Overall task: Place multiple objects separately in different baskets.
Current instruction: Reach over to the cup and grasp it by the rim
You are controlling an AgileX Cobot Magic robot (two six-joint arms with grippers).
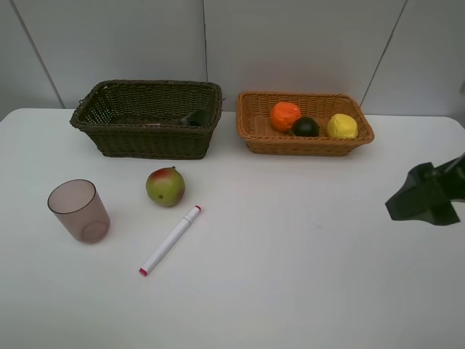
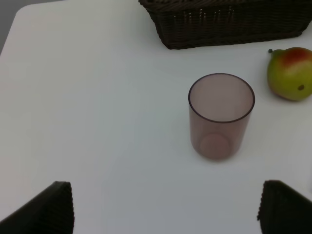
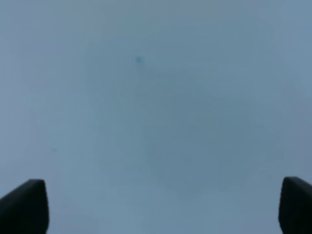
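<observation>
A mauve cup (image 1: 78, 211) (image 2: 222, 114) stands upright at the table's left, with the green-red mango (image 1: 165, 186) (image 2: 290, 73) to its right. The white marker (image 1: 170, 240) lies in front of the mango. The dark basket (image 1: 145, 138) (image 2: 229, 22) holds a dark green bottle (image 1: 192, 118). In the orange-tan basket (image 1: 305, 144) lie an orange (image 1: 285, 115), a dark round fruit (image 1: 305, 126) and a lemon (image 1: 341, 126). My left gripper (image 2: 165, 214) is open, short of the cup, and is outside the high view. My right gripper (image 1: 418, 200) (image 3: 161, 209) is open over bare table at the far right.
Both baskets stand side by side along the back of the white table (image 1: 290, 254), in front of a grey wall. The table's left edge shows beyond the cup in the left wrist view.
</observation>
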